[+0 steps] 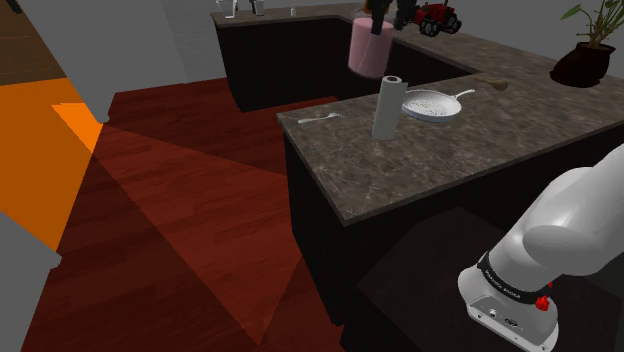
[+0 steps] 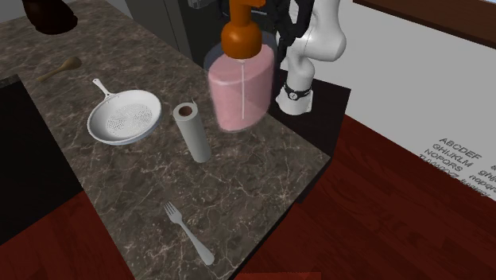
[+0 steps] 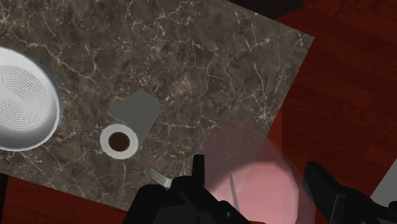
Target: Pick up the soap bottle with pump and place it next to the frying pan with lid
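A translucent pink soap bottle (image 2: 241, 91) with an orange pump (image 2: 241, 36) hangs in the air above the dark marble counter (image 2: 262, 183). My gripper (image 1: 378, 14) is shut on its top end. In the wrist view the black fingers (image 3: 191, 191) clasp the bottle (image 3: 245, 143) between them, and my gripper (image 3: 254, 170) looks straight down at the counter. The white frying pan with its perforated lid (image 2: 123, 119) lies flat on the counter, beyond a standing paper towel roll (image 2: 193, 131) as seen from the bottle. The bottle (image 1: 370, 48) is off the surface and apart from the pan (image 1: 432, 104).
A fork (image 2: 189, 233) lies near the counter's end and a wooden spoon (image 2: 60, 69) beyond the pan. A potted plant (image 1: 590, 45) and a red toy tractor (image 1: 438, 17) stand farther back. Red wood floor (image 1: 180, 220) lies below the counter's edge.
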Robot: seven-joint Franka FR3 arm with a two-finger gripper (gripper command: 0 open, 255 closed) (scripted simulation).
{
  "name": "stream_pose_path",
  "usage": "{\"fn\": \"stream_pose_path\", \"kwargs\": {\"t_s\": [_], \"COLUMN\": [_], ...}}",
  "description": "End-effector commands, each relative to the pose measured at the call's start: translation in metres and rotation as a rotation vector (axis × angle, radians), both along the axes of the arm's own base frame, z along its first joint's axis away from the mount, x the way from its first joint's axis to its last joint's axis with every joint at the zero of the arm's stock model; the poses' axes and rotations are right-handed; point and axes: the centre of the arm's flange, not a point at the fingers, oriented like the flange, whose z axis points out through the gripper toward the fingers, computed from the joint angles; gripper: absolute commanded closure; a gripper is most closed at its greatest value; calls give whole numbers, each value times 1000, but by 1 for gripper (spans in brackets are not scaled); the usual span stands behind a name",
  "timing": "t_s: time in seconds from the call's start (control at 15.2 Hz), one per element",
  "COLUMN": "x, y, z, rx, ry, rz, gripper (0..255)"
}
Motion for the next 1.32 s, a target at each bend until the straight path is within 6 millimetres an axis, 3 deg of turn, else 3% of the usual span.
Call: {"fn": "stream_pose_path", "kwargs": {"t_s": [0.0, 1.25], "x": [-6, -52], "y": [-24, -270], "z": [0, 2], "rx": [0, 0], "ry": [0, 0], "rz": [0, 0], "gripper": [255, 255]}}
